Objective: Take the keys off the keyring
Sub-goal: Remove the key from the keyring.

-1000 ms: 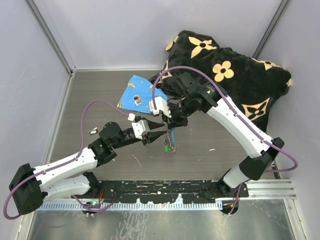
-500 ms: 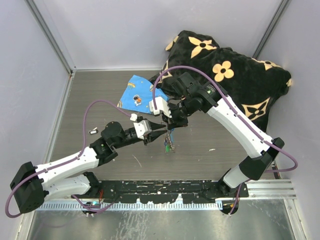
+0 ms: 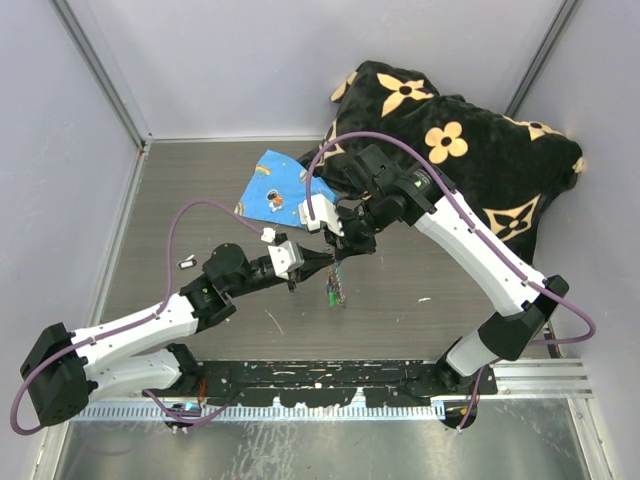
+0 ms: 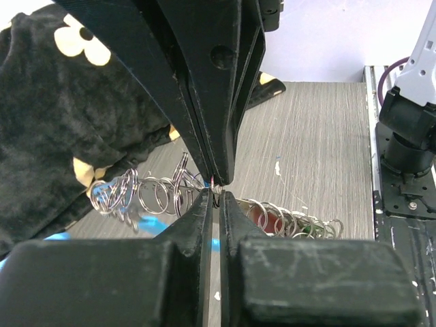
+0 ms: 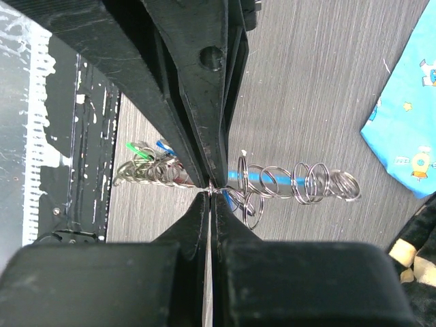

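Observation:
The keyring (image 3: 337,274), a chain of thin silver rings with a light-blue piece (image 5: 272,181), hangs between both grippers well above the table. Its rings spread sideways in both wrist views (image 4: 153,194) (image 5: 310,182). The keys dangle at the chain's end: a red head (image 4: 261,216) and a green one (image 4: 310,229) in the left wrist view, green (image 5: 138,146) and blue (image 5: 163,145) heads in the right wrist view. My left gripper (image 3: 322,262) (image 4: 214,197) is pinched on a ring. My right gripper (image 3: 340,254) (image 5: 209,194) is shut on a ring tip to tip against it.
A blue printed cloth (image 3: 272,190) lies behind the grippers. A black blanket with cream flowers (image 3: 470,150) fills the back right corner. A small white piece (image 3: 186,264) sits at the left. The black mounting rail (image 3: 330,375) runs along the near edge.
My left gripper stayed beside the right gripper's tips and narrowed onto a ring. The hanging keys rose slightly. The right arm barely moved.

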{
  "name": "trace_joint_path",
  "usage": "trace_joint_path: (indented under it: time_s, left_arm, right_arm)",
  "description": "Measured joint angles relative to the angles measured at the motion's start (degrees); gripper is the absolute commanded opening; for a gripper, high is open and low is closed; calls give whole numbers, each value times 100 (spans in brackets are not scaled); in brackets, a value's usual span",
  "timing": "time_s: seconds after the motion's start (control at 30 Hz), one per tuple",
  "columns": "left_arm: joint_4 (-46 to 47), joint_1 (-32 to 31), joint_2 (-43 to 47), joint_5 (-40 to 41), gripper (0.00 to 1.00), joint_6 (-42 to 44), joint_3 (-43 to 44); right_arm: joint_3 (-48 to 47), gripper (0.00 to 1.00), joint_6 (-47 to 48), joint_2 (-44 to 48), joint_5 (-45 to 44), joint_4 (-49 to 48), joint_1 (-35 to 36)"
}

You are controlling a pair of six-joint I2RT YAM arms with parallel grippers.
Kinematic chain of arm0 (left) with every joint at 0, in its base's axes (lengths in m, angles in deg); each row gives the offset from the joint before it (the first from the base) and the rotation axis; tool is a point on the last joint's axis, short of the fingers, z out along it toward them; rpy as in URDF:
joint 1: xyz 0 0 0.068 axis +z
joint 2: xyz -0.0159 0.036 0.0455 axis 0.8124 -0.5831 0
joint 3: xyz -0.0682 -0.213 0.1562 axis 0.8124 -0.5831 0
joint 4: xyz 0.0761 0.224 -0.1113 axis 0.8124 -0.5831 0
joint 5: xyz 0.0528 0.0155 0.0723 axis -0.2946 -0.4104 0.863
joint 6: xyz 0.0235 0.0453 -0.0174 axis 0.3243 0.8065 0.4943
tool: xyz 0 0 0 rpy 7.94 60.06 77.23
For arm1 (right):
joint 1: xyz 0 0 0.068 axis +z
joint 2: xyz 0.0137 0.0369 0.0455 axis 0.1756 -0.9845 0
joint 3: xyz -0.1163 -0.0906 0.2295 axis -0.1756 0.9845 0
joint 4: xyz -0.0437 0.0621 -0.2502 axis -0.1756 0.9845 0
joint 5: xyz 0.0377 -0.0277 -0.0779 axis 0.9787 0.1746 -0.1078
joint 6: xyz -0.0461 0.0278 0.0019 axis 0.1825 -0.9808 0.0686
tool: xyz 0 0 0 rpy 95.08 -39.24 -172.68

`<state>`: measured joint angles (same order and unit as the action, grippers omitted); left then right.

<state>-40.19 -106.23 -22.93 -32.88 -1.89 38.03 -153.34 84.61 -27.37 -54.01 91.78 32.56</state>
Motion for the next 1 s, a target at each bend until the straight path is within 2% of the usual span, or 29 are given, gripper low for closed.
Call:
trace_joint_path:
  time_s: [0.2, 0.23, 0.3, 0.37, 0.57, 0.8, 0.9, 1.0]
  left_arm:
    - [-17, 0, -4, -4, 0, -68, 0]
    - [-26, 0, -4, -4, 2, -92, 7]
    - [-59, 0, -4, -4, 16, -125, 22]
    - [-74, 0, -4, -7, 18, -146, 35]
    - [-85, 0, -4, -7, 12, -260, 46]
    - [-127, -11, -17, -22, 14, -315, 122]
    - [-151, -11, -22, -24, 0, -367, 151]
    - [-262, -11, -24, -24, 0, -426, 205]
  right_arm:
    - [0, 2, 94, 0, 2, 37, 2]
    - [0, 2, 98, 0, 2, 39, 2]
    - [0, 2, 103, 0, 4, 42, 0]
    - [0, 2, 101, 0, 7, 37, 2]
    - [0, 2, 96, 0, 44, 68, 0]
    - [0, 2, 98, 0, 44, 101, -4]
    - [0, 2, 98, 0, 44, 109, -4]
    - [0, 2, 111, 0, 42, 127, -4]
